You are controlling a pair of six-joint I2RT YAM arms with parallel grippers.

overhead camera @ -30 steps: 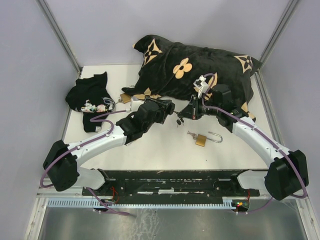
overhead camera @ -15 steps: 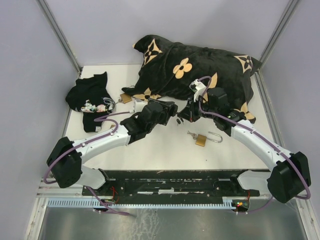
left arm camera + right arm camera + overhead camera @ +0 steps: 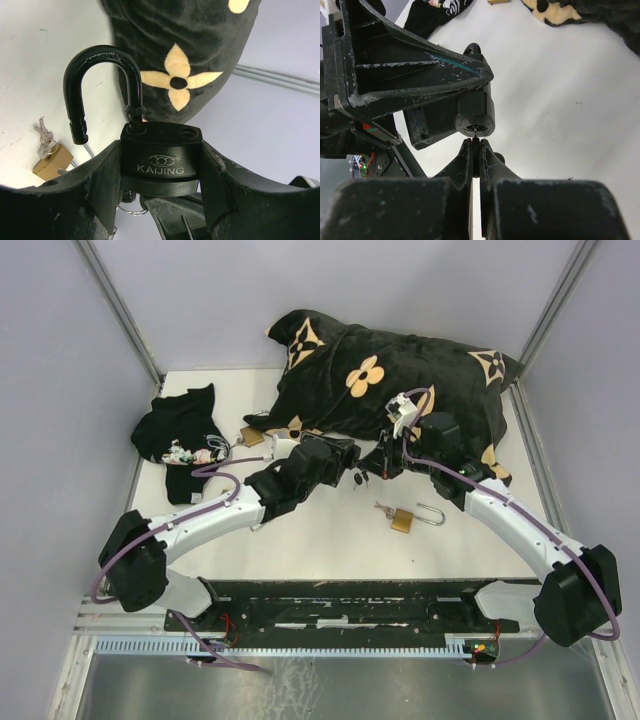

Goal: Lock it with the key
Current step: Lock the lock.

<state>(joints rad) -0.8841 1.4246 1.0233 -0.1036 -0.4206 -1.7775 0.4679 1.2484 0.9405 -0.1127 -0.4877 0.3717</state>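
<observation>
Now closer together than a second ago, the left gripper (image 3: 346, 460) clamps the black padlock (image 3: 161, 150) by its body. The right gripper (image 3: 374, 468), pinched tight on the key (image 3: 476, 142), holds the tip at its keyhole. Only the left wrist view shows the shackle (image 3: 95, 75) swung open. Beyond, a brass padlock (image 3: 403, 519) lies on the white table (image 3: 300, 530) before a black patterned blanket (image 3: 390, 370), with grey walls around.

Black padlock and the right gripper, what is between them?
A thin key, pinched in the right gripper, its tip at the keyhole of the black padlock. The right wrist view shows it.
</observation>
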